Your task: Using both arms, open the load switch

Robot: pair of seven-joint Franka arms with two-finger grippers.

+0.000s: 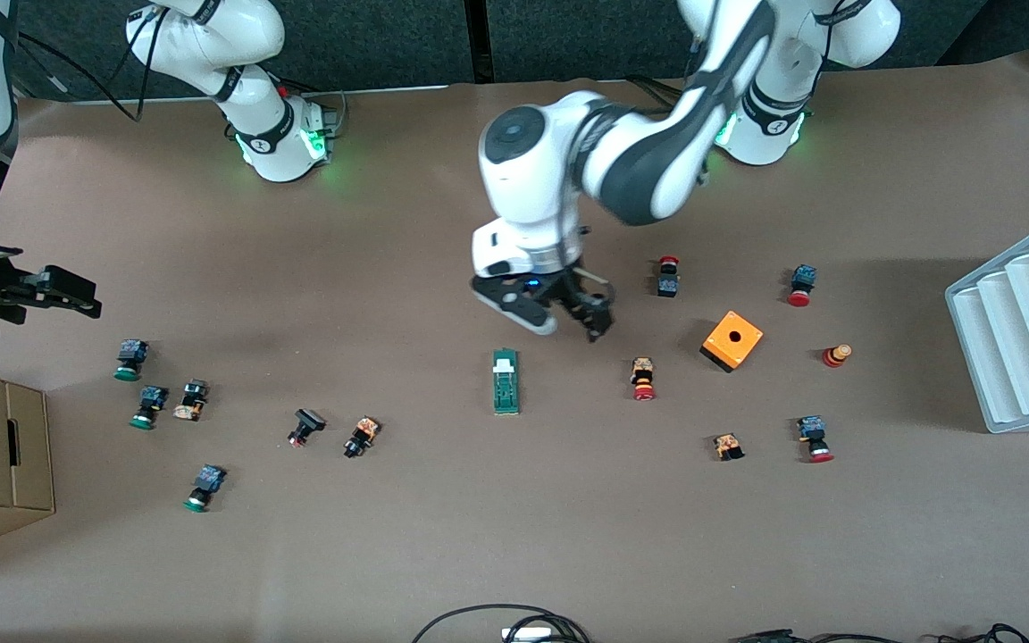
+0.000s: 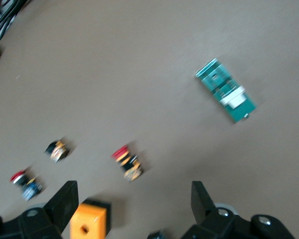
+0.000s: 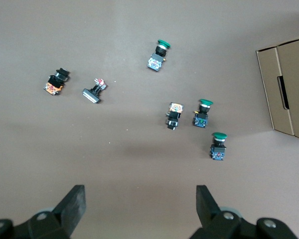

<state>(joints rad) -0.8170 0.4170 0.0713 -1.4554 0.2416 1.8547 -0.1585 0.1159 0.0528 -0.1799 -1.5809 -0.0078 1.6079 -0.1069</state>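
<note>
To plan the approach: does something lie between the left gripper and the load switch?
No. In the front view only bare table separates the left gripper, jaws open, from the load switch.

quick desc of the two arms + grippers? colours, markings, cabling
Both arms are glossy white jointed shells with black joint bands; their round bases glow green and carry a black logo mark. The left arm has a dark round cap on its big joint. Black cables trail by the right arm. The left gripper and right gripper are black, two-fingered, with wedge-shaped fingers.
</note>
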